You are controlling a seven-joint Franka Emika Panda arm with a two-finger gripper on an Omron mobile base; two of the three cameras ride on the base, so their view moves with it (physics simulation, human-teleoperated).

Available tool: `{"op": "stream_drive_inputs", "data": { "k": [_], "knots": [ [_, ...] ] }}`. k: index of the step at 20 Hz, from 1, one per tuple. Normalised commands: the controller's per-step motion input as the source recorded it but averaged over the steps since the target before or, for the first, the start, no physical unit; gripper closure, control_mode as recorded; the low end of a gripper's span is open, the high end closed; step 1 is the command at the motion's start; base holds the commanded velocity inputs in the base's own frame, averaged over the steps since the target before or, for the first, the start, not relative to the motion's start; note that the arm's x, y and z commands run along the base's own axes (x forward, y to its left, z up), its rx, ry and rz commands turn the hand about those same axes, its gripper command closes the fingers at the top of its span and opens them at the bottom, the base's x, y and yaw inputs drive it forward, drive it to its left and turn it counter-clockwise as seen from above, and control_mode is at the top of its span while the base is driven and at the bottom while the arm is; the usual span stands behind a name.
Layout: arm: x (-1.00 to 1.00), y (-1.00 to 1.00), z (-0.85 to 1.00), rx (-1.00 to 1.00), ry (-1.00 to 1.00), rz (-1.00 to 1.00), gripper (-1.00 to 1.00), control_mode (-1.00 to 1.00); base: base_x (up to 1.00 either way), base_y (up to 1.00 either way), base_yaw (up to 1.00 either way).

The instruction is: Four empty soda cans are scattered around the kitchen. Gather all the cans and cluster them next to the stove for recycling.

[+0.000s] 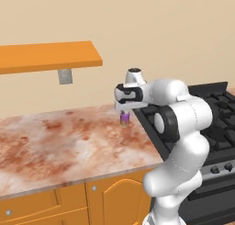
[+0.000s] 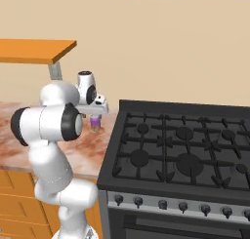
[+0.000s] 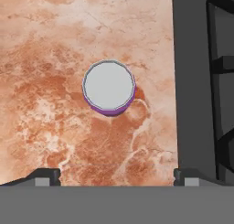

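A purple soda can (image 1: 125, 119) stands upright on the reddish marble counter (image 1: 64, 141), close to the stove's (image 1: 218, 114) left edge. My gripper (image 1: 123, 110) hangs just above it, pointing straight down. From the hand view I look down on the can's silvery top (image 3: 109, 86), with a purple rim showing below it. My gripper (image 3: 116, 176) is open, its fingertips (image 3: 45, 175) wide apart and nothing between them. The stove's dark side (image 3: 192, 81) runs down the right of that view. From the right base view the can (image 2: 95, 124) sits under the gripper (image 2: 95, 116), left of the stove (image 2: 185, 150).
An orange wall shelf (image 1: 46, 56) on a grey bracket (image 1: 65, 76) hangs above the counter to the left. Orange cabinet doors (image 1: 110, 196) sit under the counter. The stove has black grates (image 2: 180, 140) and a row of knobs (image 2: 161, 204).
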Motion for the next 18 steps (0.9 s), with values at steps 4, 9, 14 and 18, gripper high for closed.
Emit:
{"op": "stream_drive_inputs", "data": {
  "k": [4, 9, 14, 18],
  "knots": [
    [-0.89, -0.55, 0.24, 0.0, -0.06, 0.0, -1.0, -1.0, 0.0, 0.0, 0.0],
    [-0.74, -0.28, 0.28, 0.0, -0.04, 0.0, -1.0, -1.0, 0.0, 0.0, 0.0],
    [-0.63, 0.0, 0.27, 0.0, 0.0, 0.0, -1.0, -1.0, 0.0, 0.0, 0.0],
    [-0.62, 0.0, 0.33, 0.0, -0.01, 0.0, -1.0, -1.0, 0.0, 0.0, 0.0]
  ]
}}
